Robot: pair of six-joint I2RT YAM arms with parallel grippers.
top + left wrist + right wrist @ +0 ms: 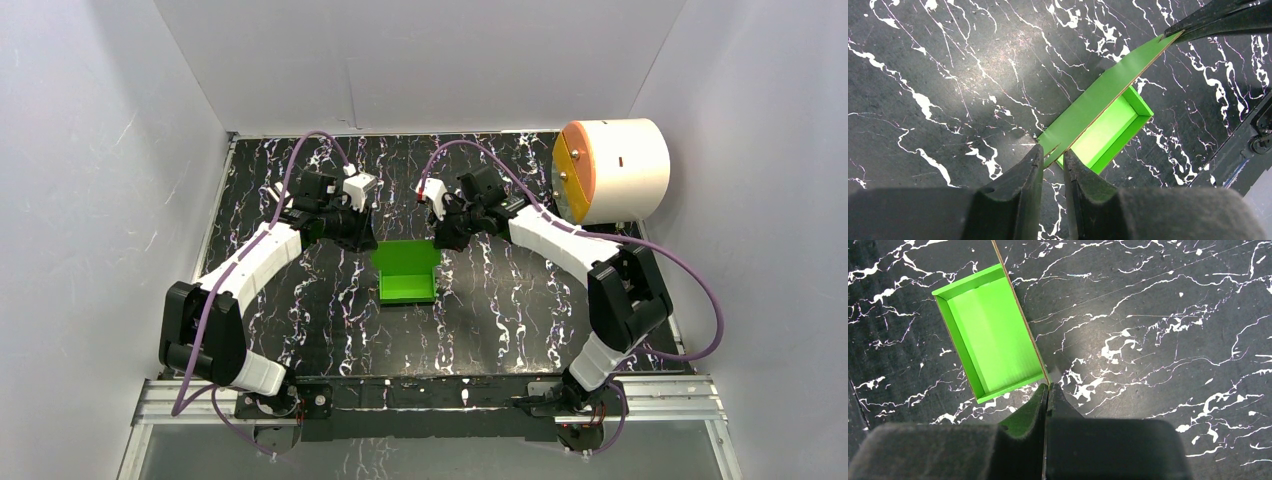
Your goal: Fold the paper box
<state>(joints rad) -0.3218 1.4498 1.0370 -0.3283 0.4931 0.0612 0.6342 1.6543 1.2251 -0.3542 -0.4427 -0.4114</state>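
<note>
The bright green paper box [408, 275] lies in the middle of the black marbled table as an open tray [993, 330] with one long flap [1103, 92] standing up along its far side. My left gripper [1053, 152] is at the flap's left corner. Its jaws stand a narrow gap apart with the card's corner between the tips, and the gap is wider than the card. My right gripper [1048, 386] is shut on the flap's other corner, the thin edge running straight into its tips. Both grippers sit just behind the box in the top view, the left gripper [368, 240] and the right gripper [445, 240].
A large white cylinder with an orange-yellow face [610, 170] lies at the back right. White walls enclose the table [500, 330] on three sides. An aluminium rail [430, 395] with the arm bases runs along the near edge.
</note>
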